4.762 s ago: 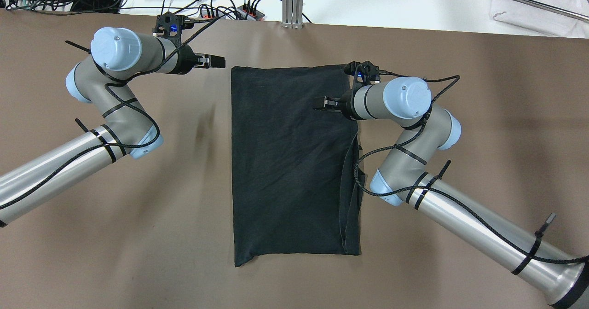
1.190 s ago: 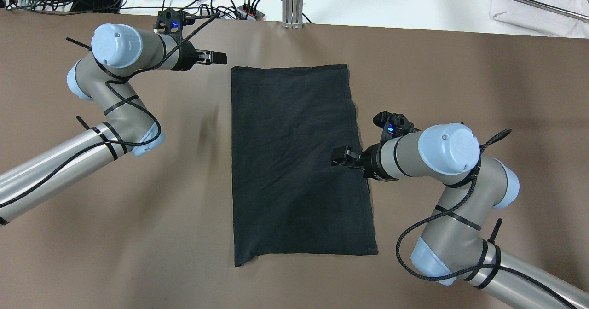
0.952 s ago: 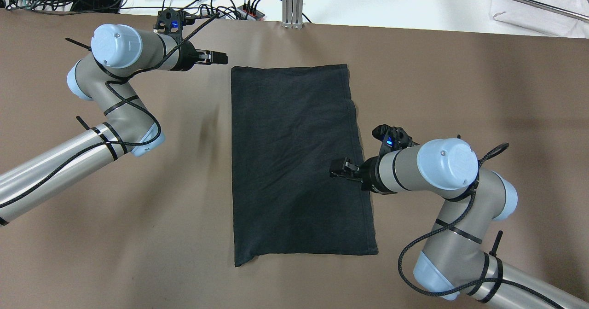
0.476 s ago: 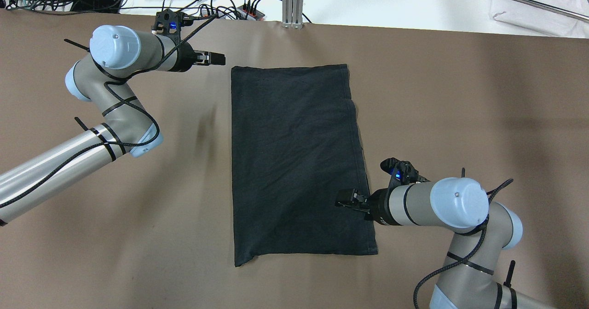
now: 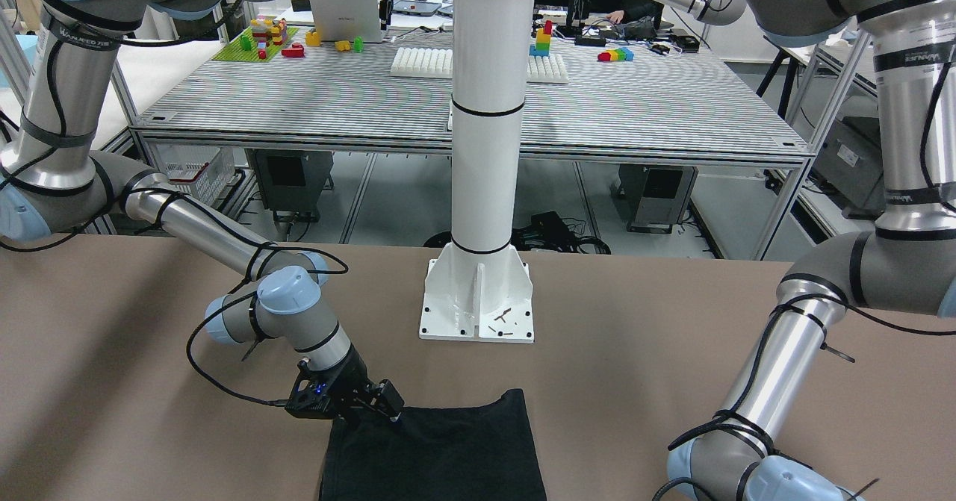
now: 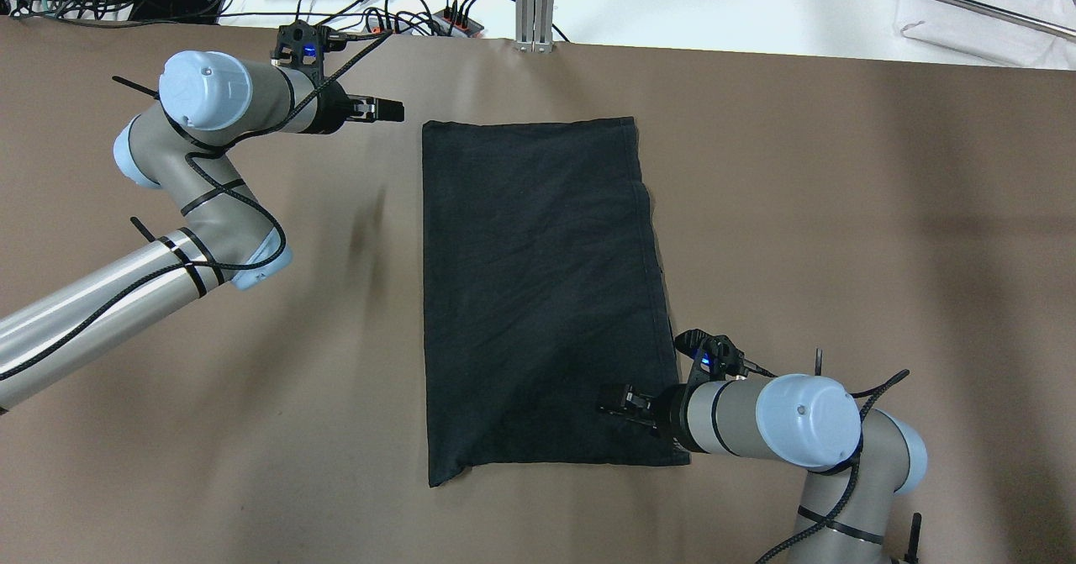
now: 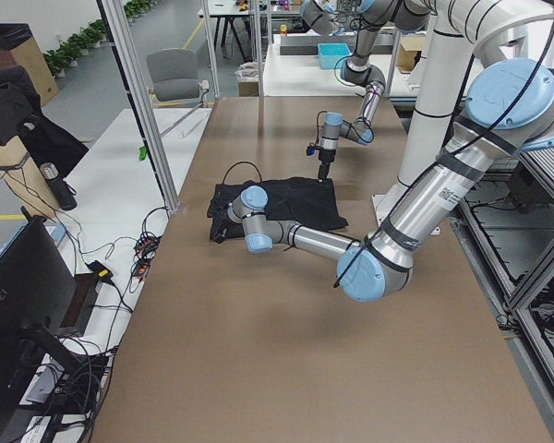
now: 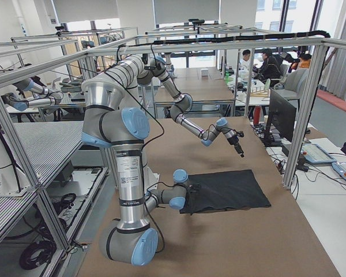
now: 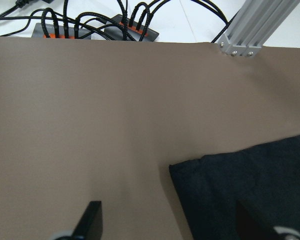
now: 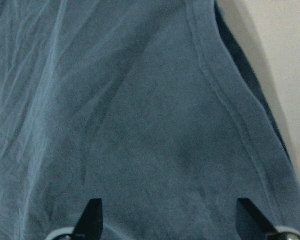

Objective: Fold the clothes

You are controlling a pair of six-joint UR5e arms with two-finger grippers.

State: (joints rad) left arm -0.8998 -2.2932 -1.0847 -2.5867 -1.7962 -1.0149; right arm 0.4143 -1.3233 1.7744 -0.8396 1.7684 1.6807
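The black garment (image 6: 538,295) lies flat on the brown table as a tall rectangle, a hemmed layer showing along its right edge. My right gripper (image 6: 612,400) is open and empty, low over the garment's near right corner; the right wrist view shows its fingers (image 10: 91,216) wide apart above the fabric (image 10: 155,110). My left gripper (image 6: 391,110) is open and empty, just left of the garment's far left corner and apart from it; that corner (image 9: 240,195) shows in the left wrist view. In the front-facing view the right gripper (image 5: 388,405) is at the garment's (image 5: 441,456) corner.
The white pillar base (image 5: 476,299) stands on the table behind the garment's near edge. Power strips with cables (image 6: 454,18) and an aluminium post (image 6: 535,1) sit past the table's far edge. Brown tabletop (image 6: 841,211) surrounds the garment.
My right gripper has moved along the garment's right edge from its far part to its near right corner. The edge that was turned over now lies flat. The left gripper shifted slightly left.
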